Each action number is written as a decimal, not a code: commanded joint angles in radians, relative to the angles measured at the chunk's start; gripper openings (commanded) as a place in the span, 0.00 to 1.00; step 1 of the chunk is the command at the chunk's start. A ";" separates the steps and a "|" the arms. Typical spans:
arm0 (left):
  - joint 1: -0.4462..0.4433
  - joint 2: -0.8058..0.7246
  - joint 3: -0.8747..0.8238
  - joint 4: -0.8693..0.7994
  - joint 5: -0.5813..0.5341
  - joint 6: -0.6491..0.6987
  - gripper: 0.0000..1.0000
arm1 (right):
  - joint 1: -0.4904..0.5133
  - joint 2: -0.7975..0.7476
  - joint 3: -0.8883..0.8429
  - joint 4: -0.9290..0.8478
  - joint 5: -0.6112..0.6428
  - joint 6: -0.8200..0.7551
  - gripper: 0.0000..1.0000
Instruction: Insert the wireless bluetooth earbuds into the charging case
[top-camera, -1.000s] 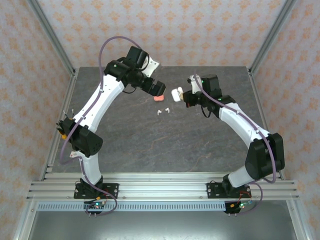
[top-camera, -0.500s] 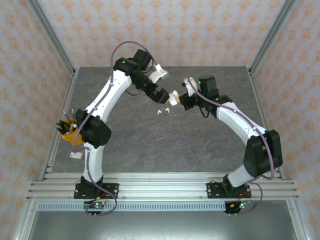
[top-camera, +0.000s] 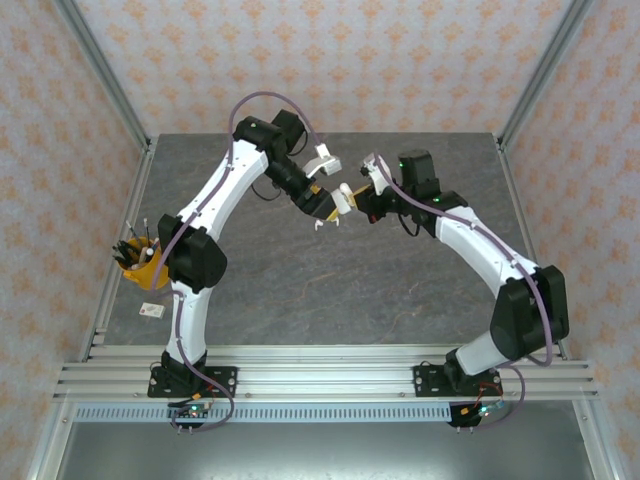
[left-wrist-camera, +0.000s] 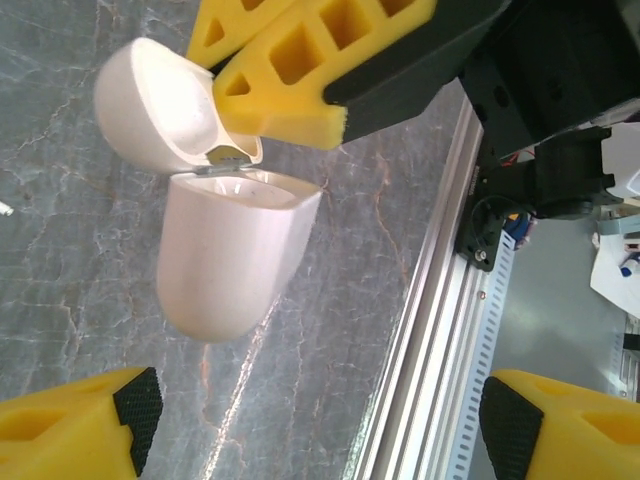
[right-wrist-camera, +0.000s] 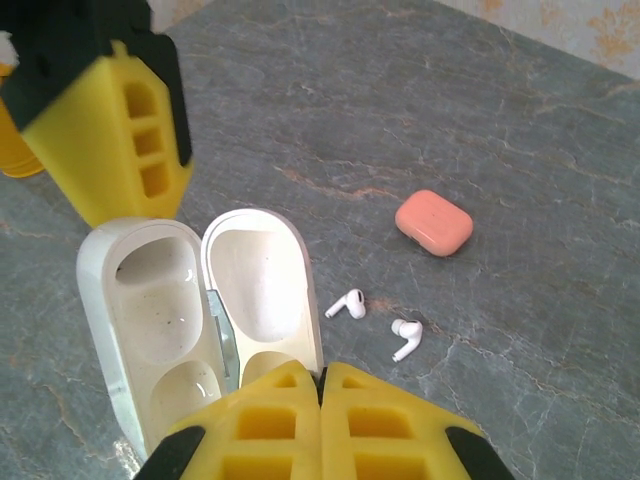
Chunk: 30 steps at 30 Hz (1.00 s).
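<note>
Holds open white charging case (right-wrist-camera: 200, 300) in clamped right gripper (right-wrist-camera: 320, 400) above far middle of grey marbled table (top-camera: 300, 285), left gripper (top-camera: 322, 203) spread wide just beside. Leaves two white earbuds (right-wrist-camera: 347, 303) lying there near closed coral case (right-wrist-camera: 433, 222); patterned wallpaper (top-camera: 400, 60) around.

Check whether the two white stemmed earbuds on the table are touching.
Apart. Right wrist view shows bare grey table between one white earbud and the other white earbud.
</note>
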 joint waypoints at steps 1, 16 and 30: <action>0.004 0.005 0.029 -0.057 0.055 0.036 0.82 | 0.009 -0.061 -0.026 0.025 -0.038 -0.008 0.00; -0.011 0.048 0.064 -0.111 0.117 0.065 0.70 | 0.039 -0.109 -0.067 0.010 -0.050 -0.004 0.00; -0.032 0.082 0.088 -0.133 0.118 0.074 0.62 | 0.054 -0.109 -0.059 -0.008 -0.047 -0.008 0.00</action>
